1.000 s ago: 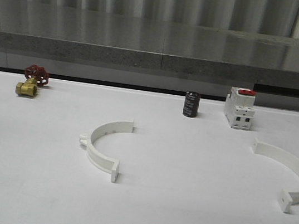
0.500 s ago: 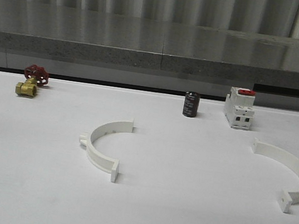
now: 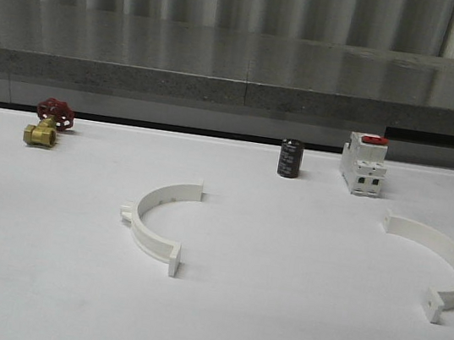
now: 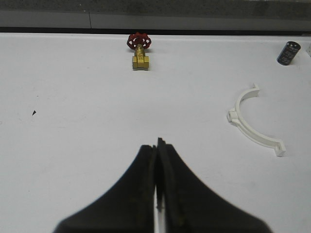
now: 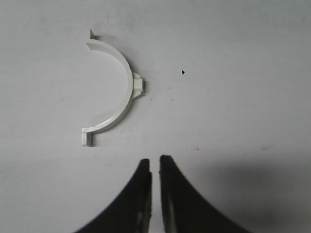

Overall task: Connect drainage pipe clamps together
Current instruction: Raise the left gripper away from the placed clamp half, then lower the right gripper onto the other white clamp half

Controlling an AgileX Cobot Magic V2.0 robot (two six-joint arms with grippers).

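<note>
White clamp halves (image 3: 156,225) (image 3: 440,262) well apart, table (image 3: 271,331)

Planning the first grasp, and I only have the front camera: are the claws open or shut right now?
Observer: The left claw is shut on nothing, over bare table.
Operator: And the right one?
Observer: The right claw is slightly open and empty, with the right clamp half lying ahead of its fingertips, untouched.
Operator: Is the left claw lined up with its half?
Observer: No. The left clamp half lies ahead and off toward the robot's right of that claw.
</note>
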